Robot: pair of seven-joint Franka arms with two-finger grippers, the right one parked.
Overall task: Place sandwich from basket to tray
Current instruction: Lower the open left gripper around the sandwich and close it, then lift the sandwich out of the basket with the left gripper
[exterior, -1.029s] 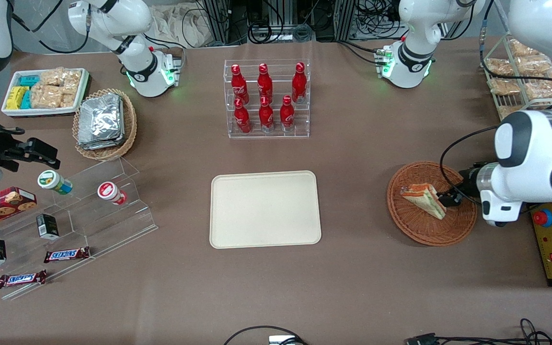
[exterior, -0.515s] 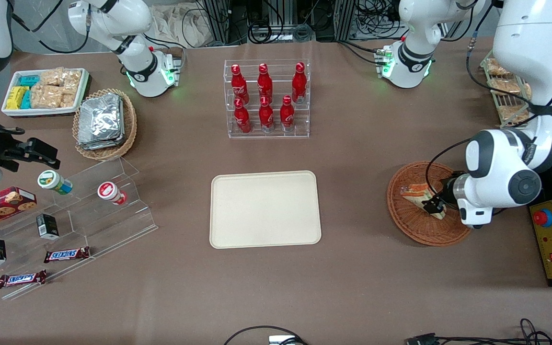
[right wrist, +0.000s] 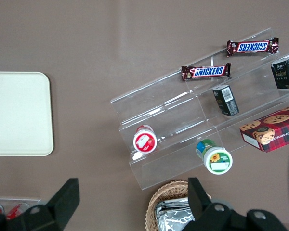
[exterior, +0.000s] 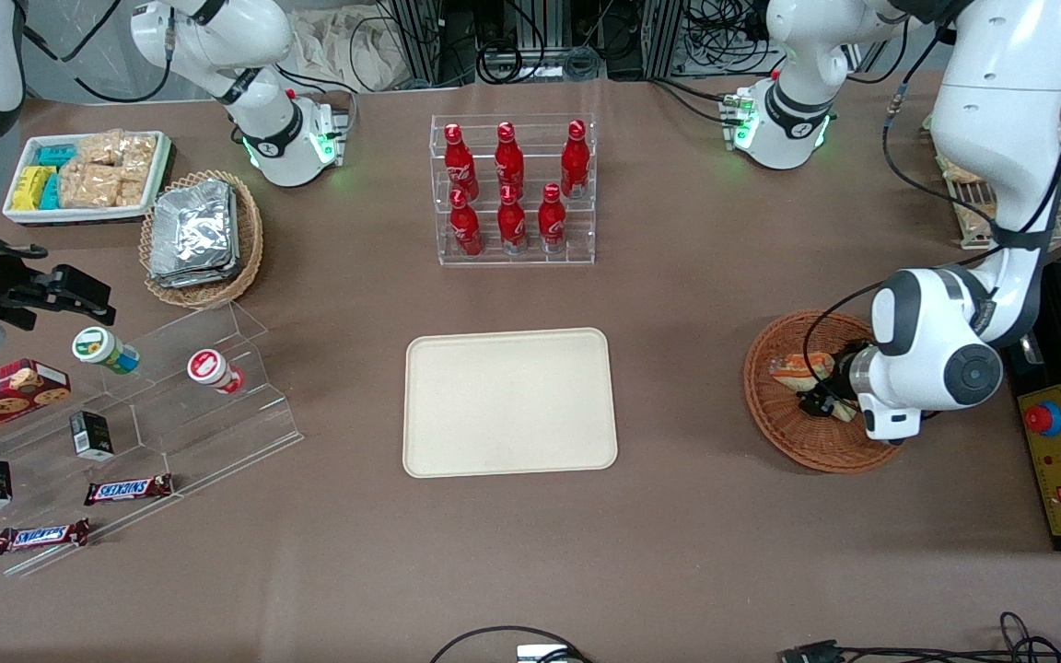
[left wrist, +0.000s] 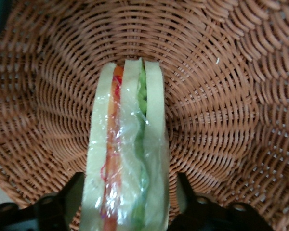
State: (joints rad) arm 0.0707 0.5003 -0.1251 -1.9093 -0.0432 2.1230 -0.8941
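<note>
**Jaws astride the sandwich in the basket**

The gripper (left wrist: 127, 204) stands open, its two dark fingers (left wrist: 70, 199) set on either side of the sandwich (left wrist: 127, 159), close against its outer bread slices; whether they press on it cannot be told. The sandwich stands on edge between them, wrapped in clear film, with an orange-red layer beside one slice and green filling beside the other. It rests in the reddish-brown woven basket (left wrist: 221, 96), whose weave surrounds it on all sides.

From the front view, the gripper (exterior: 816, 398) is low inside the basket (exterior: 793, 442), with the sandwich (exterior: 793, 366) partly hidden by the wrist of the working arm. The basket sits toward the working arm's end of the table. The cream tray (exterior: 509, 401) lies flat at the table's middle, well apart from the basket, with nothing on it.
</note>
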